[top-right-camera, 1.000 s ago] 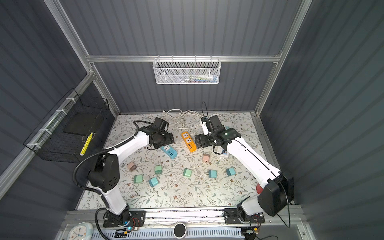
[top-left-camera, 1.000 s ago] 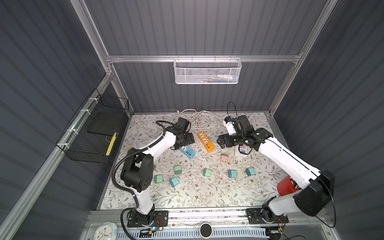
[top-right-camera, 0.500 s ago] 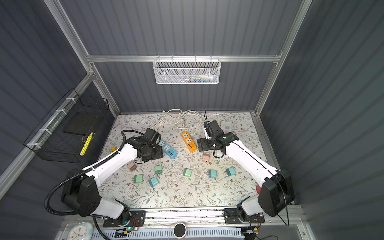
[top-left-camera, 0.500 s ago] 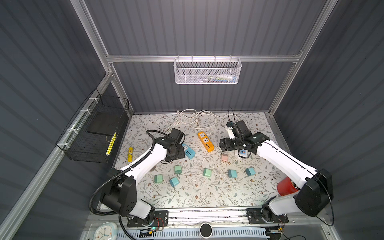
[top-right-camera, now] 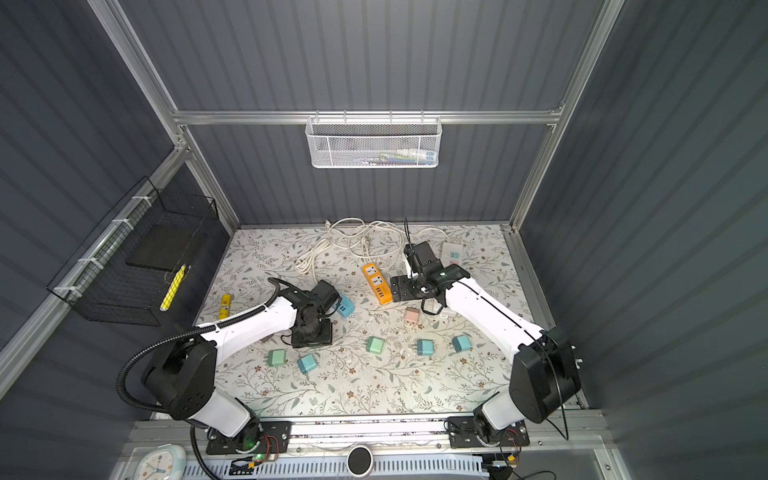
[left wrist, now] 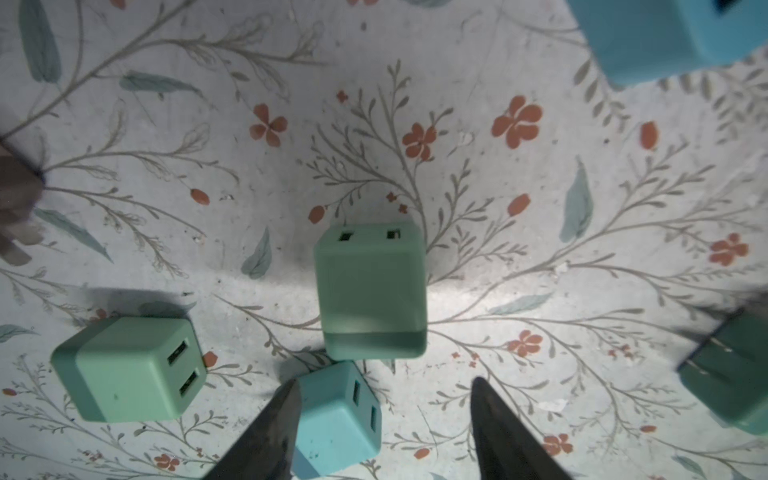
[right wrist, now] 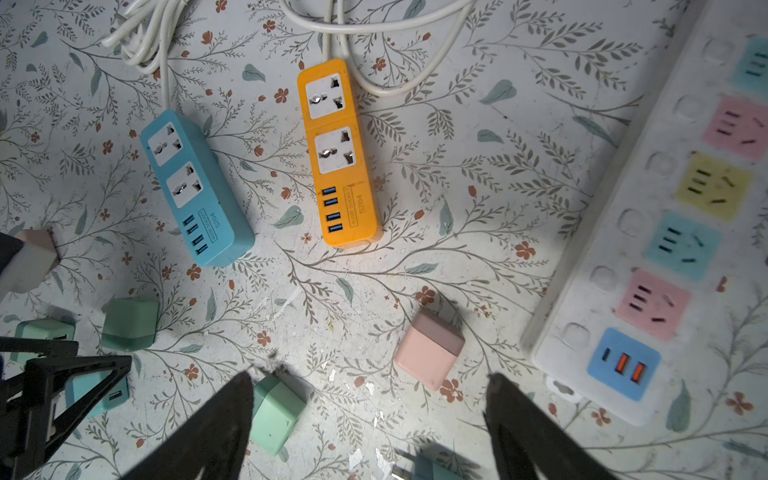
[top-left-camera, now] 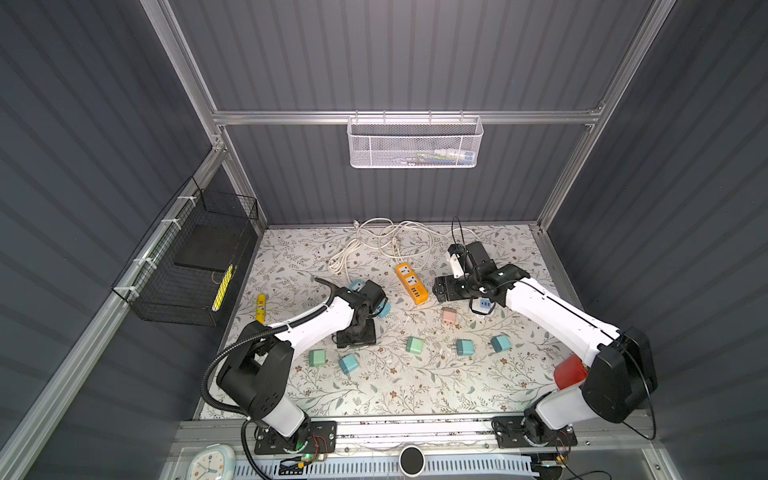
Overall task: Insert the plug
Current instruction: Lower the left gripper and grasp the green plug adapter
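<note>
Several cube plugs lie on the flowered mat. My left gripper (top-left-camera: 355, 332) points down over them with its jaws apart and nothing gripped. In the left wrist view a green plug (left wrist: 370, 291) lies just past the fingertips. A light-blue plug (left wrist: 336, 419) sits against one finger (left wrist: 282, 415), and another green plug (left wrist: 129, 370) lies beside it. My right gripper (top-left-camera: 446, 289) hovers open beside the orange power strip (top-left-camera: 411, 282). The right wrist view shows that strip (right wrist: 338, 158), a pink plug (right wrist: 428, 353) and a green plug (right wrist: 276, 419) near the open fingertips.
A blue power strip (right wrist: 195, 187) lies partly under my left arm. A white multi-socket strip (right wrist: 665, 249) lies under my right arm. Coiled white cables (top-left-camera: 382, 241) lie at the back. More plugs (top-left-camera: 464, 347) lie at mid-mat, a yellow tube (top-left-camera: 261, 307) at the left and a red cup (top-left-camera: 569, 372) at the front right.
My left arm has swung from the blue power strip toward the front, over the loose plugs, and its jaws have narrowed. The right gripper has drifted slightly and stays open.
</note>
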